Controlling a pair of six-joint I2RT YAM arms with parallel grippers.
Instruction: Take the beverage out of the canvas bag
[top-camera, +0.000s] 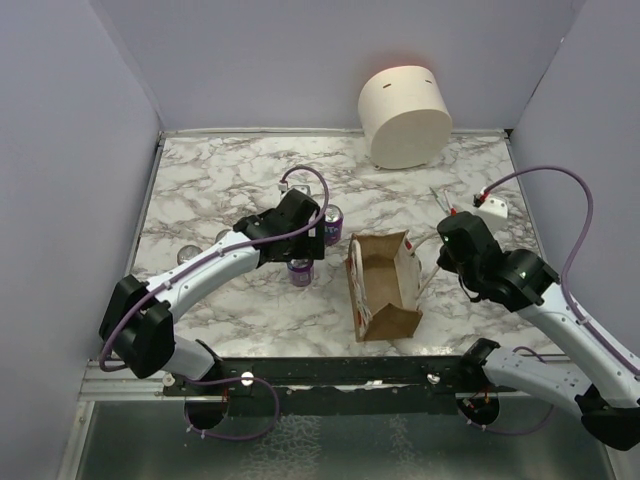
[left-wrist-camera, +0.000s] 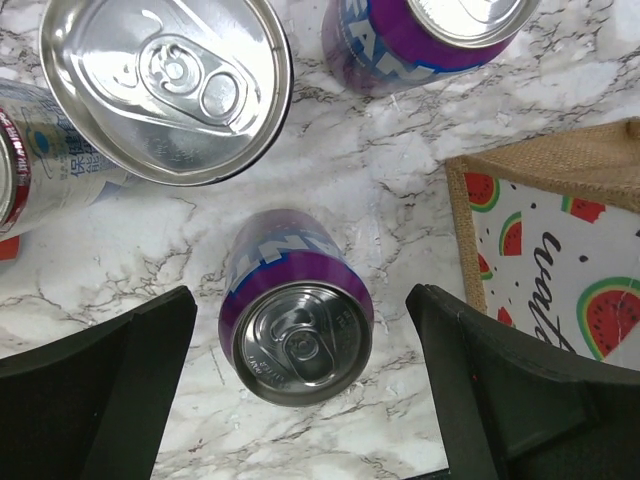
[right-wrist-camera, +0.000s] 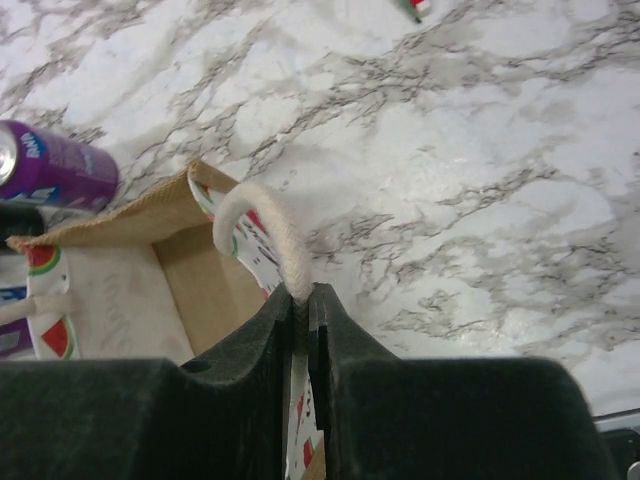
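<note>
The left claw (left-wrist-camera: 300, 298) stands with jaws wide, and a strip of bare marble shows on each side of the purple can (left-wrist-camera: 295, 335) between its fingers. Around it are a second purple can (left-wrist-camera: 420, 35) at 1 o'clock, a large silver can (left-wrist-camera: 165, 85) at 11 and a printed silver can (left-wrist-camera: 30, 160) at 9. The canvas bag (left-wrist-camera: 560, 270) wall stands near at 3. The bag's mouth gapes upward, but the right claw (right-wrist-camera: 302, 300), pinched on the rope handle (right-wrist-camera: 262, 225), sits at its 3 o'clock side. The surface (top-camera: 230, 170) lies bare just beyond the bag. The cream cylinder (top-camera: 405, 115) stands at 12.
</note>
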